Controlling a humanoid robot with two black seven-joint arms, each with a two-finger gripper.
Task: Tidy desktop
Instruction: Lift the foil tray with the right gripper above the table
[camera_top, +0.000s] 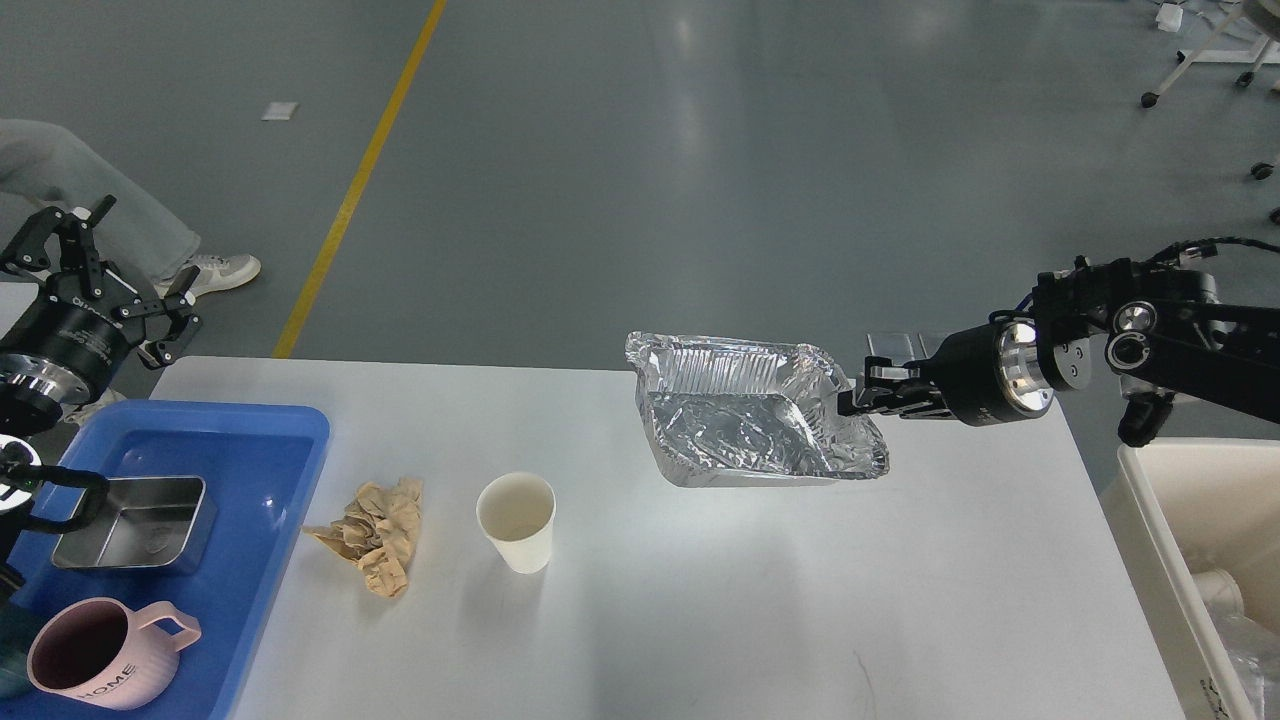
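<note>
The desktop (700, 620) is a wide pale grey-white tabletop. My right gripper (850, 395) is shut on the right rim of a crumpled foil tray (745, 425) and holds it lifted over the table's far middle. A crumpled brown paper napkin (372, 532) and a white paper cup (516, 520) stand on the desktop left of centre. My left gripper (95, 265) is open and empty, raised above the far left corner beyond the blue tray (270, 440).
The blue tray holds a steel box (135, 522) and a pink mug (105, 655). A cream bin (1165, 545) with trash stands at the right edge. A person's leg and shoe (215, 270) are on the floor at far left.
</note>
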